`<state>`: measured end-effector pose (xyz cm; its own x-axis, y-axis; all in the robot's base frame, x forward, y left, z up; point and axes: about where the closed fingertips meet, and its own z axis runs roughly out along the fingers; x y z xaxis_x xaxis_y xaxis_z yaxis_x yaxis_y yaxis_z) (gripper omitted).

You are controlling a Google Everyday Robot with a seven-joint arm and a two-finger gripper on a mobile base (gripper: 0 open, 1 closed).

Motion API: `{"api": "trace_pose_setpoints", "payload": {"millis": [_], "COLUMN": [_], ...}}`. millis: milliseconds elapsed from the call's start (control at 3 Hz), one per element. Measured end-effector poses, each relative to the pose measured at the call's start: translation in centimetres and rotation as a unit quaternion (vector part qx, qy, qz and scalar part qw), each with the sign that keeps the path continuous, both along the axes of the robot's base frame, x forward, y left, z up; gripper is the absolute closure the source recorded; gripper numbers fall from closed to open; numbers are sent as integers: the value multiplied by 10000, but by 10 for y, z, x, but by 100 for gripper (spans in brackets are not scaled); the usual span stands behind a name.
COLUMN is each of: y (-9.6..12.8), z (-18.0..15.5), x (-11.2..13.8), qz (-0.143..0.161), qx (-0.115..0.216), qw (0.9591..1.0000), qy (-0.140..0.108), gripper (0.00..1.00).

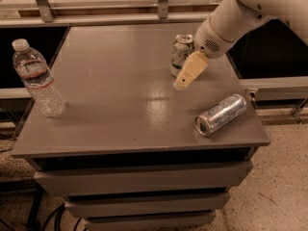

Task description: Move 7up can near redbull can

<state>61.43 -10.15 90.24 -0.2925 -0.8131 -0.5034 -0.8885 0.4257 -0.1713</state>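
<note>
7up can (179, 53) stands upright — the arm (250, 13) slants down from upper right, tool (183, 82) just before it, grip unclear.

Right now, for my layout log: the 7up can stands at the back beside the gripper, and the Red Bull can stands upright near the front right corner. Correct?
Not quite: the camera view shows the Red Bull can lying on its side. The 7up can does stand at the back, the gripper beside it.
</note>
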Motion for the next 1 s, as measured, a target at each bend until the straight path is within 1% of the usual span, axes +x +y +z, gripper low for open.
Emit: {"api": "trace_pose_setpoints", "payload": {"millis": [333,1000], "y": [11,41], "z": [0,20], "x": [13,30], "qz": [83,361], "qx": [124,354], "qw": [9999,9982], "qy": [-73,-329], "gripper": [0,0]}}
